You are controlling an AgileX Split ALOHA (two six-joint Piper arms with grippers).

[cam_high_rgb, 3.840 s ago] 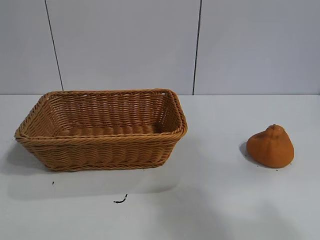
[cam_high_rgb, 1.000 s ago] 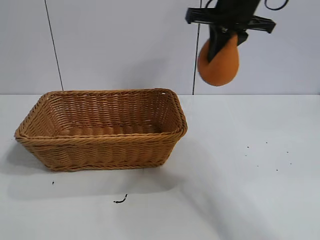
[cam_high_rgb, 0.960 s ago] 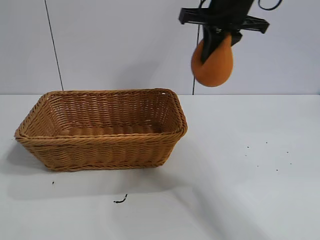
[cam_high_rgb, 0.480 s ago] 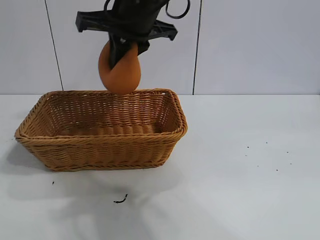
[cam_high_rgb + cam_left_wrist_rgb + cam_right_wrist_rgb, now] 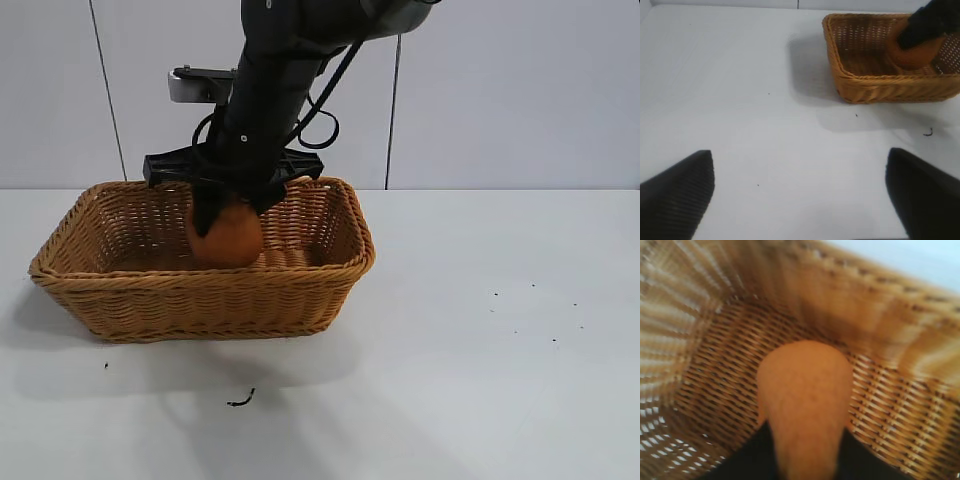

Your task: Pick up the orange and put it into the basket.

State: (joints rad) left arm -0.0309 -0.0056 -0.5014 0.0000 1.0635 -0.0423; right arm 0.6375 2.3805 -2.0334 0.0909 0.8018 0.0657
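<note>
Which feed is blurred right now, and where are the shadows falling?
Right wrist view: smeared, the basket weave streaks, the orange is soft-edged. Exterior view: sharp, a soft shadow on the table in front of the basket. Left wrist view: the near left gripper fingers are dark and out of focus.

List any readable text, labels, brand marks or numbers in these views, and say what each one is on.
None can be read in any view.
The basket is plain wicker, with no tag.
The orange, held by the right tool inside the basket, has no sticker.
The right arm's dark housing shows no legible mark.
The table carries only dark specks, not writing.
The left tool is unmarked.
</note>
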